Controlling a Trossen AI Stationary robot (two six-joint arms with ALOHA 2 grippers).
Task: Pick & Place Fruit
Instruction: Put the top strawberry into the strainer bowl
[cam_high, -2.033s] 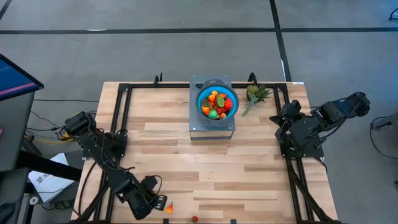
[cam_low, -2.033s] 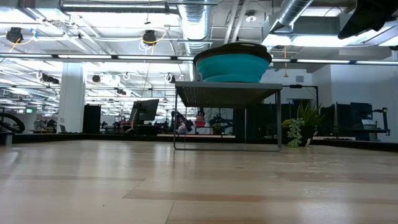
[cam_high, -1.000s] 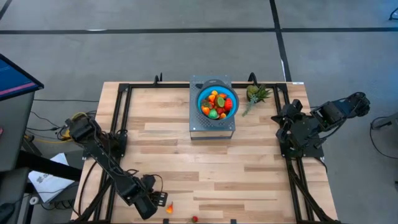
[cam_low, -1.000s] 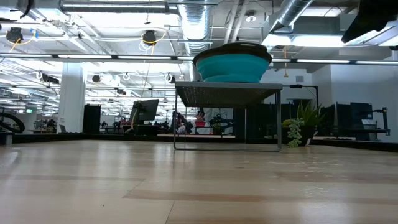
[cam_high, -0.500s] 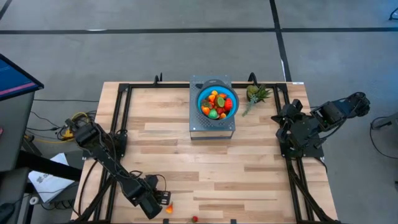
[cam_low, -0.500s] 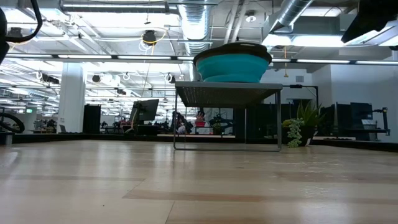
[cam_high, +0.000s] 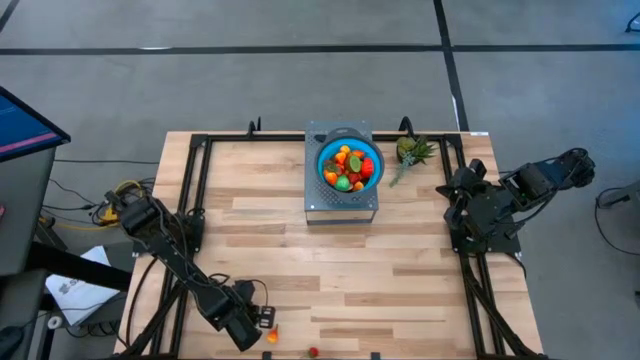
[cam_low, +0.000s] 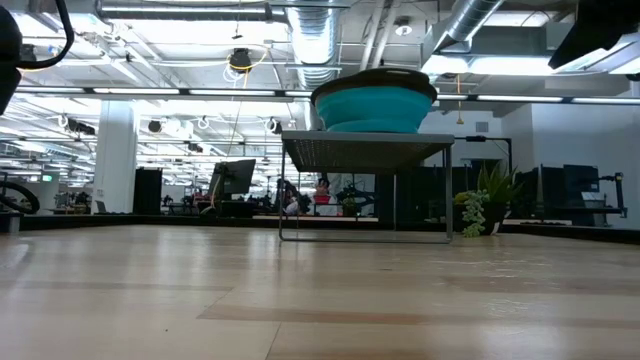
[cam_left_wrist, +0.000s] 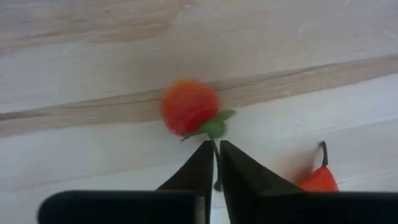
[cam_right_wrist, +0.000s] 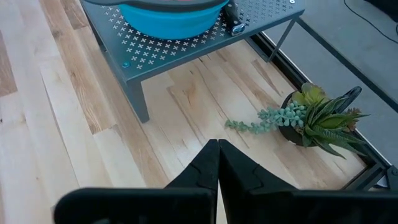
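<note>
My left gripper (cam_left_wrist: 216, 163) is at the table's near left corner (cam_high: 258, 320), pointing down, shut on a small red fruit (cam_left_wrist: 189, 107) that lies on the wood. An orange fruit (cam_left_wrist: 317, 179) with a dark stem lies close beside it (cam_high: 270, 337). Another red fruit (cam_high: 313, 352) is at the near edge. A blue bowl (cam_high: 350, 165) holding several red, orange and green fruits stands on a grey perforated stand (cam_high: 340, 208) at the far middle. My right gripper (cam_right_wrist: 217, 148) waits shut above the table's right side (cam_high: 455, 190). My left gripper pinches the red fruit's green stem (cam_left_wrist: 216, 146) between its two fingertips. The fingers come from above, pointing down. The fruit's red body lies just beyond the fingertips, resting on the table.
A small potted plant (cam_high: 410, 152) with a trailing sprig stands right of the stand, at the far right. Black frame rails (cam_high: 195, 180) run along the table's left, far and right sides. Bare wood lies between the stand and the near edge.
My left arm has leaned a little farther over the table's near left corner, and part of it now shows at the low view's top left. The gripper has come down to the red fruit, which has not shifted.
</note>
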